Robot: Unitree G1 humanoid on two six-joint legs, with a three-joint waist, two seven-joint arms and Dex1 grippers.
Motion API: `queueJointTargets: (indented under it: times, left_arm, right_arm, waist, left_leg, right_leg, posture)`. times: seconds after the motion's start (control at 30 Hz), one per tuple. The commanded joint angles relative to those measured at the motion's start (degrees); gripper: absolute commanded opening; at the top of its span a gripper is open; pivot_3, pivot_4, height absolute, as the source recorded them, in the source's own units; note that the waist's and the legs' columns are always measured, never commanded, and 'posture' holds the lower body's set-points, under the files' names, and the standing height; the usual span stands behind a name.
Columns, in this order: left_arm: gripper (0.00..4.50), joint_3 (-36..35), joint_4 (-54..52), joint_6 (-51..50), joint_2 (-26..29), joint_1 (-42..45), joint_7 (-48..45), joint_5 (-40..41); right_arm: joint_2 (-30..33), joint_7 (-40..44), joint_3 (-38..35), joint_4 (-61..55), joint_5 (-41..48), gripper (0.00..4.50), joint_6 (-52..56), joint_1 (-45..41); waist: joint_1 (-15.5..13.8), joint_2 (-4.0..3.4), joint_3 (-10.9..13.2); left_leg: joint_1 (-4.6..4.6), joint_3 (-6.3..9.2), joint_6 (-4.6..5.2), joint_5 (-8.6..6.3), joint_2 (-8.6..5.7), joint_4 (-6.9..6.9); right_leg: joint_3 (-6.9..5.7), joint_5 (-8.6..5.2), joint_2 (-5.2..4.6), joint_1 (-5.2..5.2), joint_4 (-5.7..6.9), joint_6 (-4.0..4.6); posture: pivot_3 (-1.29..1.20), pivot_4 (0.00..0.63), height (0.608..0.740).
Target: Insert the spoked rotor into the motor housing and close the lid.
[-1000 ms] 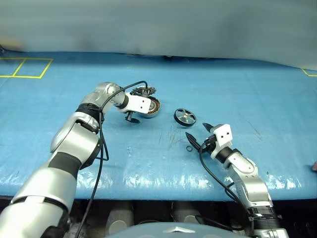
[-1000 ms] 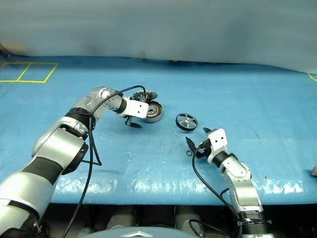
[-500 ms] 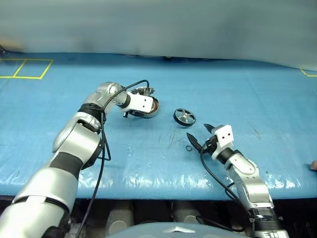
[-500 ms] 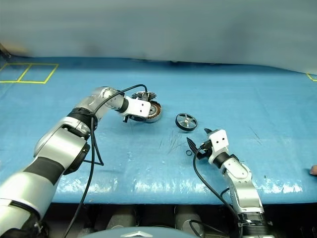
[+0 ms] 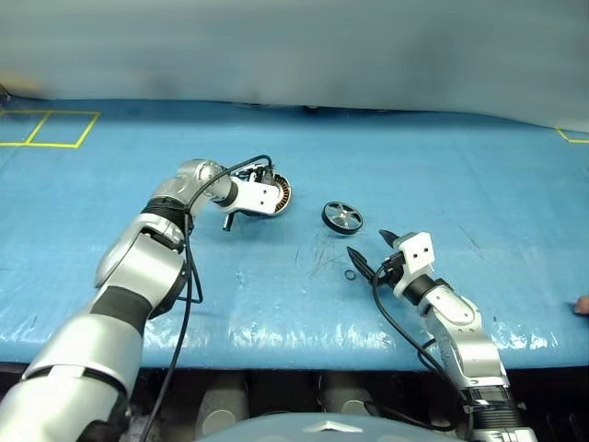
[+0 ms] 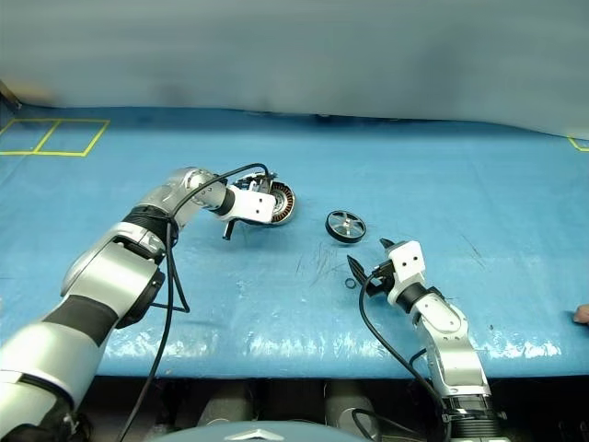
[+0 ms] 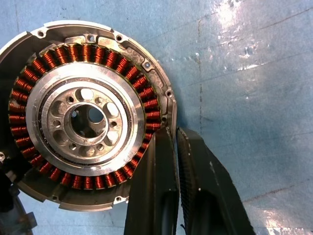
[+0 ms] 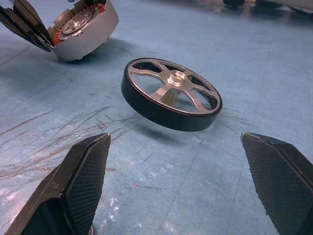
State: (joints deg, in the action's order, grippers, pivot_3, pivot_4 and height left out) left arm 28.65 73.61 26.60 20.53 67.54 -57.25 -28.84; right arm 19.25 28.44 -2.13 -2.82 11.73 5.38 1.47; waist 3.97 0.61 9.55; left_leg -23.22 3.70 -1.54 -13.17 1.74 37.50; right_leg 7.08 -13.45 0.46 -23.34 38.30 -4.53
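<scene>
The motor housing (image 7: pixel 63 117), a metal ring lined with copper windings, stands tilted on the blue mat (image 5: pixel 276 276) left of centre. My left gripper (image 7: pixel 173 134) is shut, and its fingertips pinch the housing's outer rim. The spoked rotor (image 5: pixel 342 217), silver with a dark rim, stands tilted on its shaft a little to the right of the housing (image 5: pixel 279 195). My right gripper (image 5: pixel 366 243) rests just in front of the rotor (image 8: pixel 171 93), wide open and empty. Of the lid I make out a dark toothed edge (image 6: pixel 260 181) behind the left wrist.
A small black ring (image 5: pixel 351 274) lies on the mat beside the right gripper's fingers. Yellow tape lines (image 5: pixel 46 124) mark the far left corner. A person's fingertip (image 5: pixel 583 307) shows at the right edge. The mat's front edge runs close below both arms.
My left gripper's fingers have closed from wide open onto the housing's rim. The right arm and the rotor have stayed put.
</scene>
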Motion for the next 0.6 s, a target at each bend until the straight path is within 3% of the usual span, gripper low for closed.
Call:
queueJointTargets:
  times: [0.03, 0.6]
  left_arm:
    - [0.15, 0.3, -0.4, 2.1, 1.1, -0.2, -0.4, -0.7]
    - [0.15, -0.2, -3.8, 12.5, 4.0, 0.8, -0.1, -0.1]
  right_arm:
    - [-0.1, -0.1, -0.8, -1.4, 0.3, 4.5, -1.3, -0.3]
    - [-0.3, 0.6, 0.0, 0.1, 0.0, 4.5, -1.5, -1.9]
  waist:
    - [0.0, 0.0, 0.0]
    - [-0.1, 0.02, 0.0]
  left_leg:
    - [-0.01, 0.0, 0.0, 0.0, 0.0, 0.0]
    - [-0.35, 0.03, 0.0, 0.0, -0.02, -0.01]
  right_leg:
    - [0.0, 0.0, 0.0, -0.02, 0.0, 0.0]
    - [-0.03, 0.01, -0.03, -0.33, -0.07, -0.01]
  posture:
    - [0.0, 0.15, 0.74]
    - [0.0, 0.15, 0.74]
